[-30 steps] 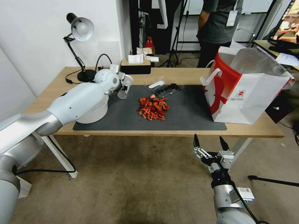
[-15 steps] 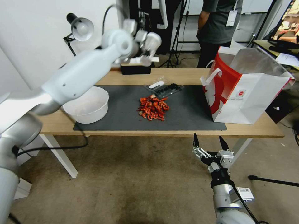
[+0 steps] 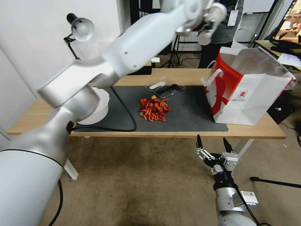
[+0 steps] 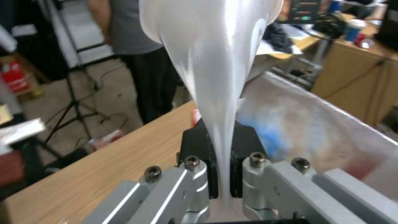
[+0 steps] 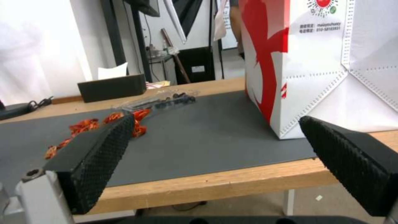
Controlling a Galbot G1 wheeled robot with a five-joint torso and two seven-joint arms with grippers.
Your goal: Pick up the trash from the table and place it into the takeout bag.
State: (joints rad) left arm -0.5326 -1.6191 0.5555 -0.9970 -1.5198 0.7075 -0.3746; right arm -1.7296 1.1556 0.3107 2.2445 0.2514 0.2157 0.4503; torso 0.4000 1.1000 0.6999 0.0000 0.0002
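clear plastic cup [image 4: 211, 59] pinched by its thin wall in the left gripper [image 4: 224, 183], up high over the far-left rim of the takeout bag [image 3: 250, 94] | looks feather-light, flimsy and slick, so I'd grip near the stiffer rim | right gripper [image 3: 213, 146] hangs released below the table [image 3: 175, 133] near edge

Head camera overlooks table [image 3: 188, 77]; wrist cameras share takeout bag [image 5: 331, 62]
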